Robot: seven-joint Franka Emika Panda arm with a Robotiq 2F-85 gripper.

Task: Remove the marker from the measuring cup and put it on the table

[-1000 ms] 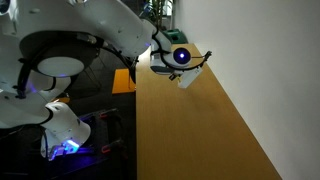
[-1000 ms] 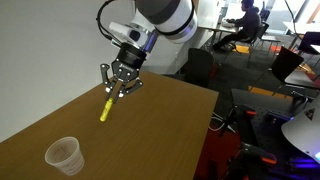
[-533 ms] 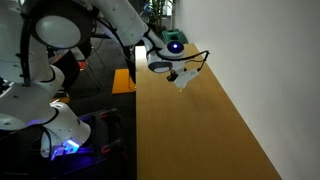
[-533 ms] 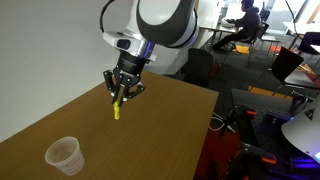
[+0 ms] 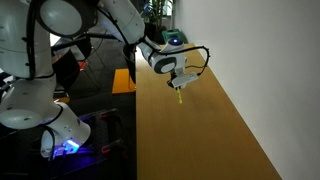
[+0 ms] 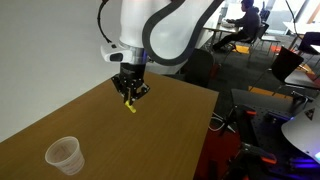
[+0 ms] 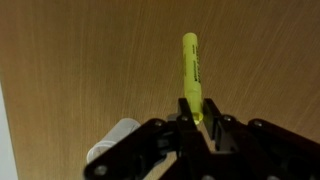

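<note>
Wrist view is showing the table [image 7: 70,60] lying under the claw [image 7: 199,118]. In an exterior view the measuring cup [image 6: 63,155] is standing well apart, while the claw is pinching the yellow marker [image 7: 191,65] by one end. The putting-down step seems to be in hand: the claw is needing to lower the marker onto the table, then spread.

**White shells, black hand**

The arm [image 6: 165,30] is made of fat, glossy white links, rounded like shells, with dark bands at the joints. A thin black cable [image 5: 207,56] loops out beside the wrist. Near it a ring [image 5: 173,42] glows blue (small and blurred in an exterior view). The gripper [image 7: 197,115] is matte black, built of angular, hinged linkages with hard edges.
</note>
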